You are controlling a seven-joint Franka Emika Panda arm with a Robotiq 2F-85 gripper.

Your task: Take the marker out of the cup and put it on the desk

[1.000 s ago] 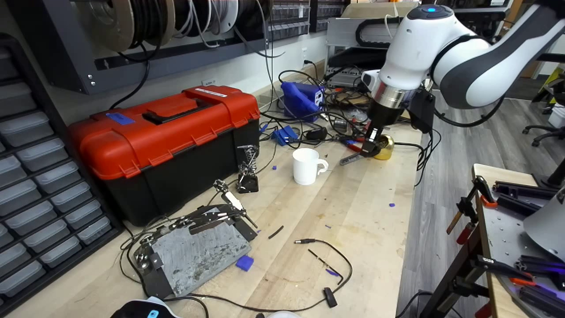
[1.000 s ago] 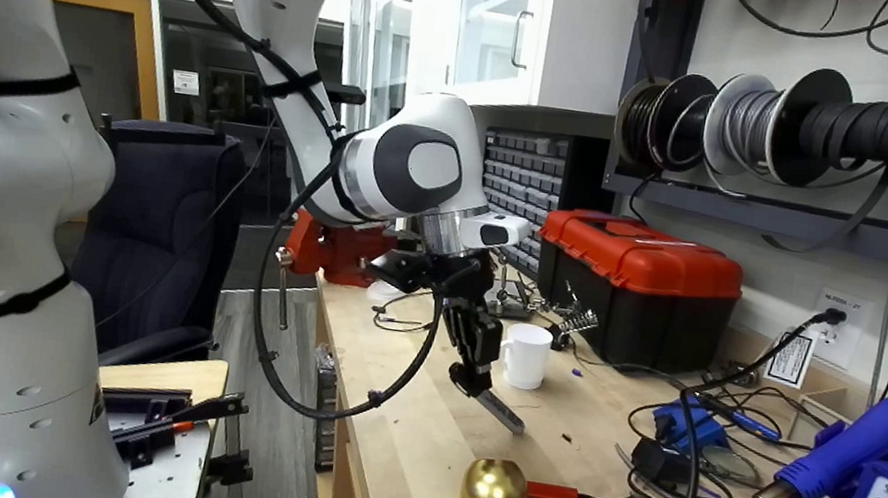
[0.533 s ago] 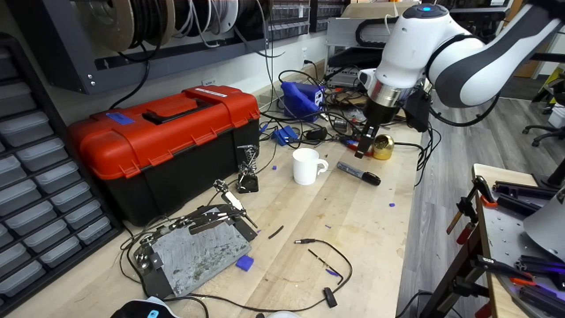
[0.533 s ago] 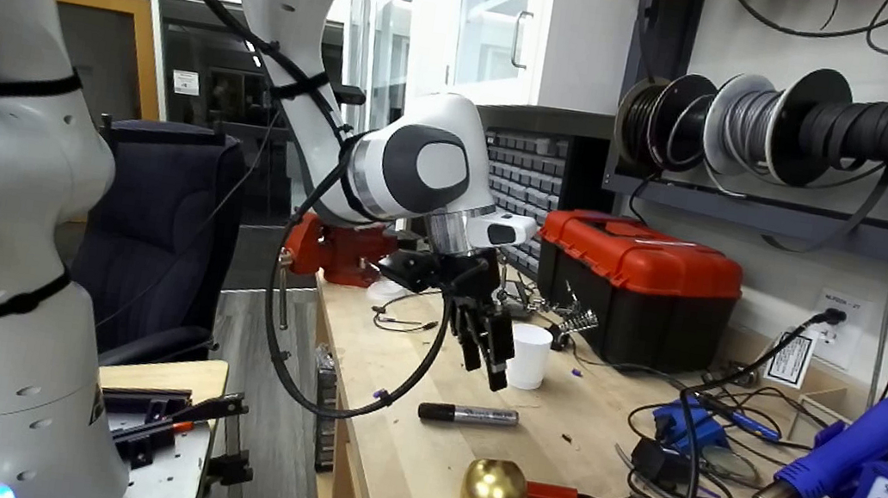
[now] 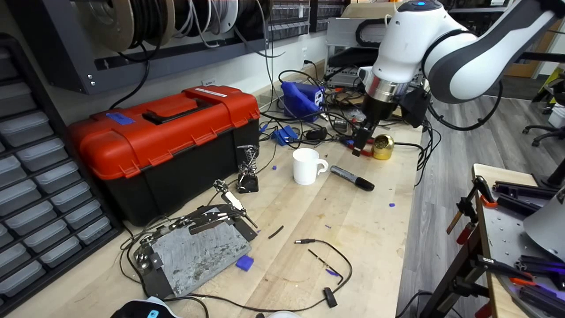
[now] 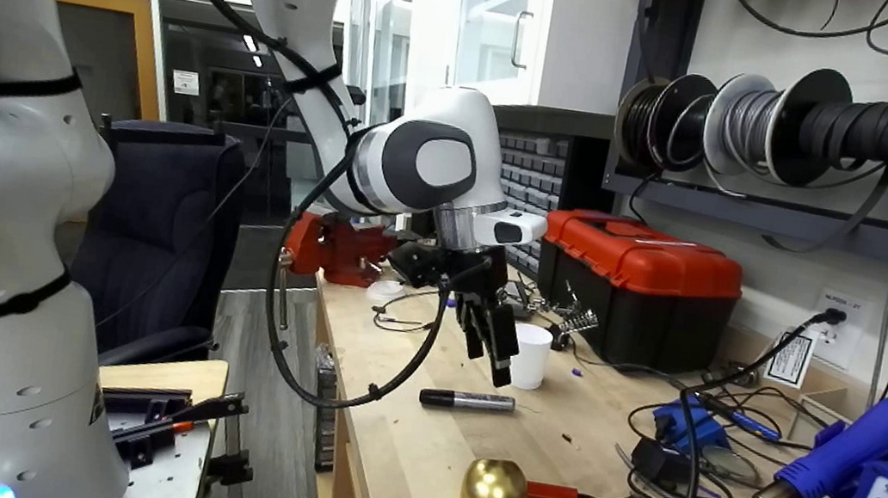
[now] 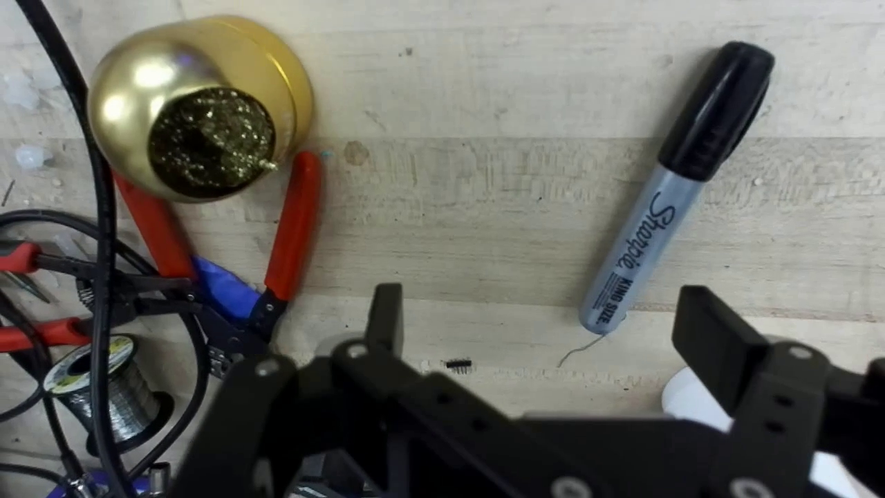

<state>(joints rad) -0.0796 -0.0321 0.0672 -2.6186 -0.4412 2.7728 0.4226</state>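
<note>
On the light wood desk [image 5: 375, 229] lies the marker [image 5: 352, 177], a grey Sharpie with a black cap, outside the cup and apart from it. The white cup [image 5: 305, 167] stands upright, its handle pointing toward the marker. My gripper [image 6: 488, 366] hangs above the desk over the marker's area, touching nothing. In the wrist view the fingers of the gripper [image 7: 546, 318] are spread wide with nothing held. Below them the marker [image 7: 643, 242] lies on the wood, and the cup [image 7: 695, 401] is partly covered by a finger.
A gold tip-cleaner ball [image 7: 200, 104] and red-handled pliers [image 7: 294, 228] lie close by. Cables and a blue soldering station [image 5: 304, 99] fill the far end. The red toolbox [image 5: 176, 141] stands along the wall, with a helping-hands stand [image 5: 198, 251] in front of it.
The gripper has opened and let go of the marker, then risen a little. The marker now lies flat on the desk and has rolled slightly toward the cup.
</note>
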